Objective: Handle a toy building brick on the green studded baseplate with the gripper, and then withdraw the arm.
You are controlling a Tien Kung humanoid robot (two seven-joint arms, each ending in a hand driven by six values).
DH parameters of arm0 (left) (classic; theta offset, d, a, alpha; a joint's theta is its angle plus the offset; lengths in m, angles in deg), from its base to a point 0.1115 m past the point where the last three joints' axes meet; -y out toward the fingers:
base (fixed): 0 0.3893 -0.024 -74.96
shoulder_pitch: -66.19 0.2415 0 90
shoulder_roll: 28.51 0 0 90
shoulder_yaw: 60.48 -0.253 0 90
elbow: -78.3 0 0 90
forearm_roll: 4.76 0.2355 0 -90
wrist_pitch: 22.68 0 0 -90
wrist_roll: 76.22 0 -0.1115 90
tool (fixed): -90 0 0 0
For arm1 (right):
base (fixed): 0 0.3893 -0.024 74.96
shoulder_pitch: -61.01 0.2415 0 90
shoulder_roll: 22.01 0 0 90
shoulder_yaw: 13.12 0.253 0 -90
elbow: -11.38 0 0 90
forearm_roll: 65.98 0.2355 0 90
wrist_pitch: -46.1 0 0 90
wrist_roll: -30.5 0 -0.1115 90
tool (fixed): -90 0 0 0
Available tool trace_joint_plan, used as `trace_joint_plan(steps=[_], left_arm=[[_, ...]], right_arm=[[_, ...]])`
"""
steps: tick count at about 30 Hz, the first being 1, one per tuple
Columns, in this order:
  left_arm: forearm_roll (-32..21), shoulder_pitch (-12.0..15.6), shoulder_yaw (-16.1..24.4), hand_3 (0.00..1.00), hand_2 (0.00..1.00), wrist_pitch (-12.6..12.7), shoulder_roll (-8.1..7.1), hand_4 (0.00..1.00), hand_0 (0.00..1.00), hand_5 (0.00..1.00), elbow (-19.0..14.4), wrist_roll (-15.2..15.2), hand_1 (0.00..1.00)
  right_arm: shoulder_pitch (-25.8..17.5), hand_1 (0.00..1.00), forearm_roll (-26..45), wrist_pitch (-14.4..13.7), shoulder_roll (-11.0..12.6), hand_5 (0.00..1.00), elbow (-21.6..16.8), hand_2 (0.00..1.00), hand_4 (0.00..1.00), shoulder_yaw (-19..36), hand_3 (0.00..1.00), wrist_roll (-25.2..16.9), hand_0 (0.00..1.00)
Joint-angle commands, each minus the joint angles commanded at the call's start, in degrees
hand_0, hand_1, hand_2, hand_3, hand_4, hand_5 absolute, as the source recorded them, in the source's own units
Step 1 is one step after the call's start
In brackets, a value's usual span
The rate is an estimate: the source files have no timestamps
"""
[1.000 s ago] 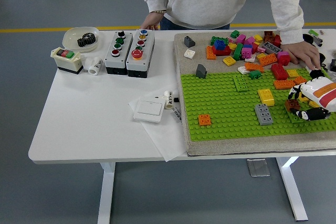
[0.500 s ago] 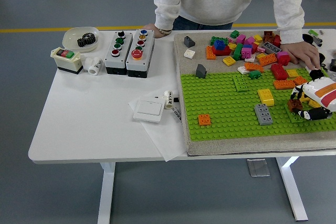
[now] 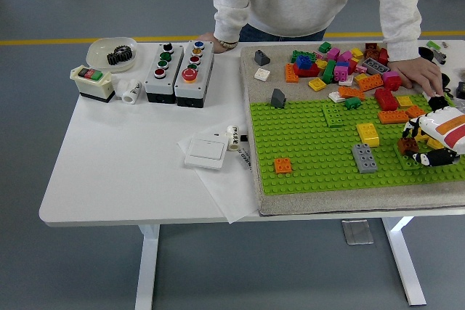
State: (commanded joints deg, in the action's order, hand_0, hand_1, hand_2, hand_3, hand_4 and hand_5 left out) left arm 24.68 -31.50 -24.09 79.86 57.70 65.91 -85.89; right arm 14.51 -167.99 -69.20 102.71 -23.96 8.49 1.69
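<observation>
Starting at your left, a shallow pale dish holds a black toothed gear. In front of it sits a cream switch box with one green and one red button, and beside that a small white cylinder lying on its side. Next come two grey button boxes standing side by side, each with a row of round coloured buttons. Nearer you, a flat white wall switch rests on a sheet of paper; a small label roll next to it carries print too small to read.

The green studded baseplate lies on a beige fabric mat at the table's right. On it you have an orange brick, a green brick, a yellow brick and a grey brick, all square-edged with studs. A loose heap of coloured bricks sits on the mat behind.

Your right hand, white shell with an orange stripe and black fingers, is at the baseplate's right edge, touching a brown brick. You cannot tell whether the fingers grip it.

A person's hand rests by the heap; the other is on the far edge.
</observation>
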Motion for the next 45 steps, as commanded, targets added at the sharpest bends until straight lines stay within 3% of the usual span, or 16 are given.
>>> trace_joint_plan(steps=[31, 45], left_arm=[[0.54, -0.26, 0.25, 0.65, 0.808, -0.12, -0.1, 0.709, 0.807, 0.64, -0.03, -0.15, 0.825], [0.96, -0.09, 0.48, 0.65, 0.807, -0.21, -0.12, 0.709, 0.806, 0.638, -0.06, -0.35, 0.824]], right_arm=[[0.08, 0.519, -0.68, 1.63, 0.01, 0.219, 0.06, 0.56, 0.696, 0.57, 0.536, 0.81, 0.494], [-0.33, 0.548, -0.67, 1.96, -0.01, 0.219, -0.77, 0.622, 0.771, 1.63, 0.617, 0.57, 0.491]])
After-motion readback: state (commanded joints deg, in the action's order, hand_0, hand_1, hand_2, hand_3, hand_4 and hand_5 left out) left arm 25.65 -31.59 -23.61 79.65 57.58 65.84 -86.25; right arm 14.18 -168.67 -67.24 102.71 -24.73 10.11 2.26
